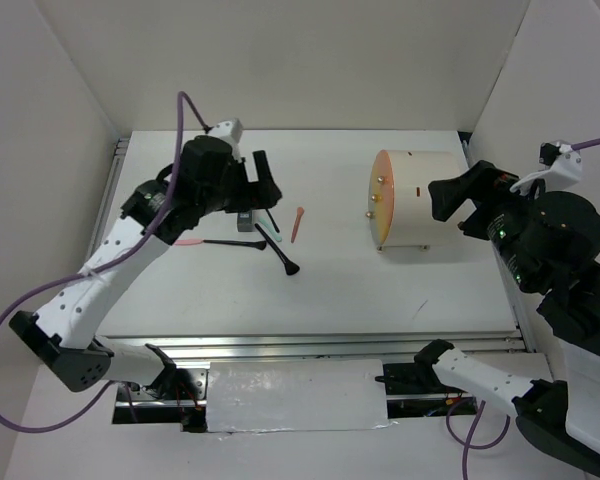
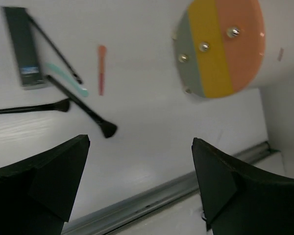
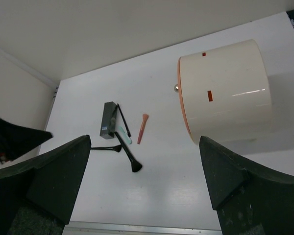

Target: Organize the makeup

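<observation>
The makeup point(image 1: 290, 267), a dark grey tube point(image 3: 108, 127), thin black brushes point(image 3: 129, 157) and an orange-pink stick point(image 3: 142, 128), is clustered left of centre on the counter point(image 1: 360, 290), beside the left arm's fingers point(image 2: 44, 181), which are spread wide and empty. At right, the right arm's fingers point(image 3: 54, 176), likewise parted and holding nothing, are held beside the cream drum box point(image 1: 425, 200).

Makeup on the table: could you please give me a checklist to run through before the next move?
1. Left gripper open and empty: ok.
2. Right gripper open and empty: ok.
3. Tube, brushes and stick in the left wrist view: ok.
4. Brushes lying apart: not ok, they overlap beside the tube.
5. Items organized: not ok, loose on the table.
6. Drum open: cannot tell.
</observation>
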Robot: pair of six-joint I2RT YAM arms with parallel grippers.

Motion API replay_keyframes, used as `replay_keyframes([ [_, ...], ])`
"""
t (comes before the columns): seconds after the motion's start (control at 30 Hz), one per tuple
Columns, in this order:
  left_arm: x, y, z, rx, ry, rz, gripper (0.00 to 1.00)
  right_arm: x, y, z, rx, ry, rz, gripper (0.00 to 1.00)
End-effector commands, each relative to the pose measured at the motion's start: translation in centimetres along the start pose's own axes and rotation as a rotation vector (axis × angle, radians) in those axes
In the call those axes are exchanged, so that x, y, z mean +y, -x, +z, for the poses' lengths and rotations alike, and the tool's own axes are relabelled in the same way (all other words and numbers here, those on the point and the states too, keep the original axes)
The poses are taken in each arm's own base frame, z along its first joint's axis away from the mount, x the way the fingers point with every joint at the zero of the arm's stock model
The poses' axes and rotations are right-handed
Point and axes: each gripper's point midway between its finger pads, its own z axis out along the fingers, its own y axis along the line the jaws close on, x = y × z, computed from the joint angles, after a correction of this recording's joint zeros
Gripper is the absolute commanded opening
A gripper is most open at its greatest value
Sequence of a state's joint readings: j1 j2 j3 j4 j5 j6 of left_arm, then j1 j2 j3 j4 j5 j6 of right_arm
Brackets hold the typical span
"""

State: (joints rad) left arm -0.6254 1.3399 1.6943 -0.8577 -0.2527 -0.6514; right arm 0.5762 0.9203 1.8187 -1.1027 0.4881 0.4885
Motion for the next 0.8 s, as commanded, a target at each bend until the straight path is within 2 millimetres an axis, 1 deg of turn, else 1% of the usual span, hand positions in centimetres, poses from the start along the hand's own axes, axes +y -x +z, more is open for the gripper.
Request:
replay_keyframes([
  [0.0,-10.3,1.0,1.7,-0.025,-0.52,-0.081,0.99,1.6,1.3,0.3,-0.036,0.06,0.004,1.0],
  [0.03,-11.5,0.9,2.2,-0.016,-0.577,-0.094,0.99,1.8,1.1,0.3,-0.025,0.069,0.0,1.0],
  [0.07,-13.0,0.5,2.3,0.024,-0.659,-0.114,1.0,2.0,1.0,0.3,-0.018,0.079,0.0,1.0],
  [0.1,-14.0,0.6,2.9,0.031,-0.703,-0.123,1.0,2.1,0.7,0.3,-0.007,0.089,-0.003,1.0],
  [0.13,-15.4,0.6,5.0,0.031,-0.749,-0.132,0.99,2.4,0.6,-0.1,-0.002,0.114,0.004,1.0],
  [0.17,-16.3,0.1,5.7,0.072,-0.794,-0.159,0.99,2.4,0.1,0.2,0.008,0.118,0.001,1.0],
  [0.2,-17.0,-0.8,8.2,0.112,-0.802,-0.176,1.0,2.5,0.0,0.0,0.011,0.13,0.007,1.0],
  [0.23,-18.2,0.2,8.6,0.076,-0.864,-0.182,0.99,2.7,0.0,-0.5,0.013,0.154,0.014,1.0],
  [0.27,-19.3,0.4,8.8,0.102,-0.913,-0.212,0.99,2.8,-0.3,-0.5,0.018,0.16,0.015,1.0],
  [0.3,-19.5,-1.0,11.8,0.148,-0.905,-0.233,0.99,2.8,-0.2,-0.9,0.015,0.176,0.02,1.0],
  [0.33,-20.1,-1.0,12.6,0.153,-0.92,-0.245,0.99,3.0,-0.4,-1.0,0.02,0.187,0.02,1.0],
  [0.37,-21.0,0.1,12.8,0.137,-0.947,-0.263,0.99,3.1,-0.5,-1.1,0.024,0.201,0.022,1.0],
  [0.4,-20.9,-1.4,15.4,0.175,-0.919,-0.281,0.99,3.1,-0.5,-1.4,0.023,0.21,0.024,1.0],
  [0.43,-21.1,-1.4,16.2,0.176,-0.919,-0.29,0.98,3.1,-0.7,-1.5,0.028,0.216,0.025,1.0],
  [0.47,-21.4,-1.6,17.7,0.185,-0.921,-0.31,0.98,3.2,-0.8,-1.6,0.034,0.223,0.024,1.0],
  [0.53,-21.7,-1.8,19.0,0.197,-0.913,-0.342,0.96,3.2,-0.9,-1.9,0.039,0.23,0.022,1.0],
  [0.57,-21.9,-2.0,20.2,0.202,-0.911,-0.351,0.96,3.2,-1.0,-1.9,0.042,0.231,0.019,1.0],
  [0.6,-22.0,-2.2,20.7,0.207,-0.907,-0.361,0.95,3.1,-1.0,-1.9,0.042,0.231,0.018,1.0],
  [0.63,-22.0,-2.2,21.2,0.211,-0.903,-0.377,0.92,3.1,-1.1,-2.0,0.047,0.234,0.013,1.0],
  [0.67,-21.9,-2.5,21.9,0.214,-0.89,-0.384,0.92,3.0,-1.2,-2.0,0.048,0.229,0.005,1.0],
  [0.7,-21.8,-2.7,22.3,0.215,-0.883,-0.39,0.91,3.0,-1.1,-2.0,0.047,0.228,0.002,1.0],
  [0.73,-21.7,-2.9,22.6,0.22,-0.879,-0.399,0.85,2.9,-1.2,-1.9,0.047,0.226,-0.001,1.0],
  [0.77,-21.7,-3.1,23.0,0.221,-0.88,-0.406,0.83,2.8,-1.1,-1.9,0.043,0.221,-0.003,1.0],
])
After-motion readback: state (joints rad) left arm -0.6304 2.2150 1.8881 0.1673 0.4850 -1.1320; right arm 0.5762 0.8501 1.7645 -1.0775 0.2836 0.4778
